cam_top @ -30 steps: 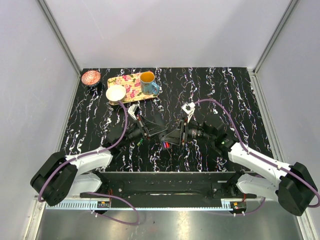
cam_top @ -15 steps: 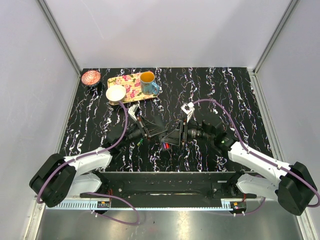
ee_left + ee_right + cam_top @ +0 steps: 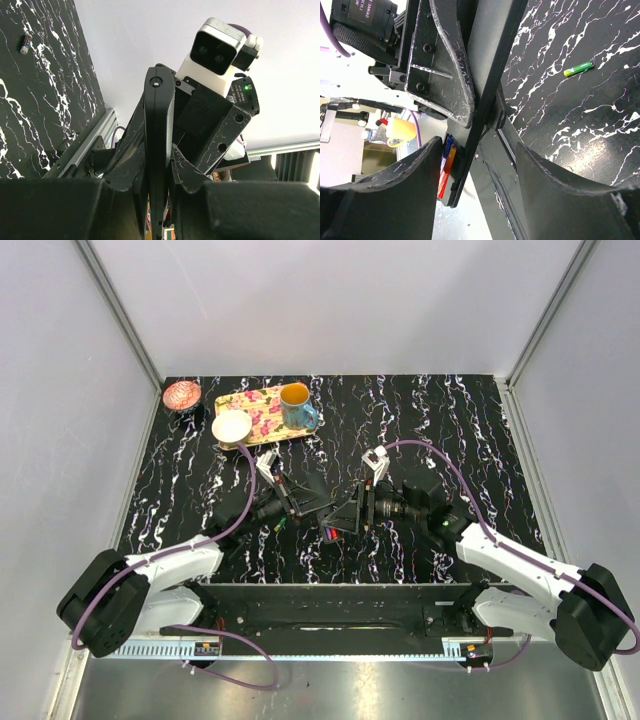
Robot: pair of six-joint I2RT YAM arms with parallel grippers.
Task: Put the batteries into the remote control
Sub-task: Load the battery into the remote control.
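Left gripper [image 3: 160, 167] is clamped on the remote [image 3: 159, 115], which is held edge-on above the table [image 3: 450, 440], roughly mid-table and just ahead of the arm bases. Both fingers [image 3: 125, 175] press flat against its faces. Right gripper [image 3: 479, 150] is spread wide around the same remote from the other side. The slab's edge runs between its fingers [image 3: 555, 190] with a visible gap on one side, so it grips nothing. The right wrist view shows two batteries [image 3: 447, 162] seated in the remote, one red/orange and one blue, side by side at the slab's lower end. A green battery [image 3: 578, 68] lies loose on the table, near the grippers on the left arm's side, touching nothing. The left wrist view also shows a dark battery [image 3: 25, 43] lying on the table well away from the remote; can't tell whether it's the same one. At the far left of the table sits a tray [image 3: 255, 405] with a mug [image 3: 296, 405] on it, well apart from both arms.
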